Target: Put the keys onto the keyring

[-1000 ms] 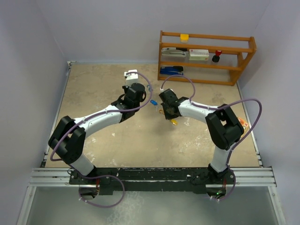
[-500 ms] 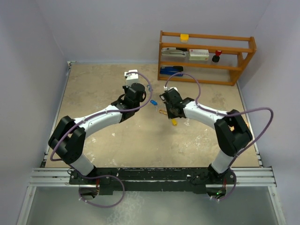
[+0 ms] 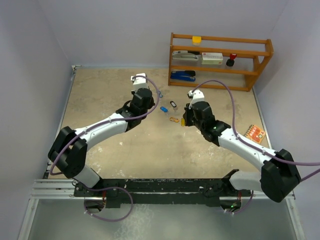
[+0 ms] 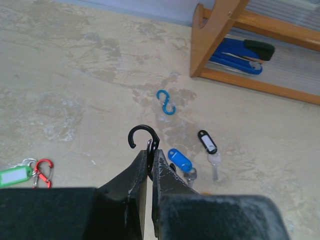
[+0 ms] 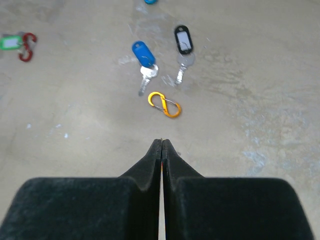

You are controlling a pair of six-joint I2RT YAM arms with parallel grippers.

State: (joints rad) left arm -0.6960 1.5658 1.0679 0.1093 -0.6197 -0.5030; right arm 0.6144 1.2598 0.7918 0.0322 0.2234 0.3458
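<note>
Clenched on black S-hook (image 4: pixel 140 134) at left gripper (image 4: pixel 151 152). Pressed shut at right gripper (image 5: pixel 161 142); anything pinched not discernible. Beyond, far side: blue-tagged key (image 5: pixel 141 52), black-tagged key (image 5: pixel 183 40); orange hook (image 5: pixel 164 104) nearer.

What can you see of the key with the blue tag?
The key with the blue tag is a small silver metal key joined to a glossy blue oval plastic tag. It lies flat on the table, apart from the black-tagged key beside it, with the orange hook a little nearer the near edge. Only the table touches it.
</note>
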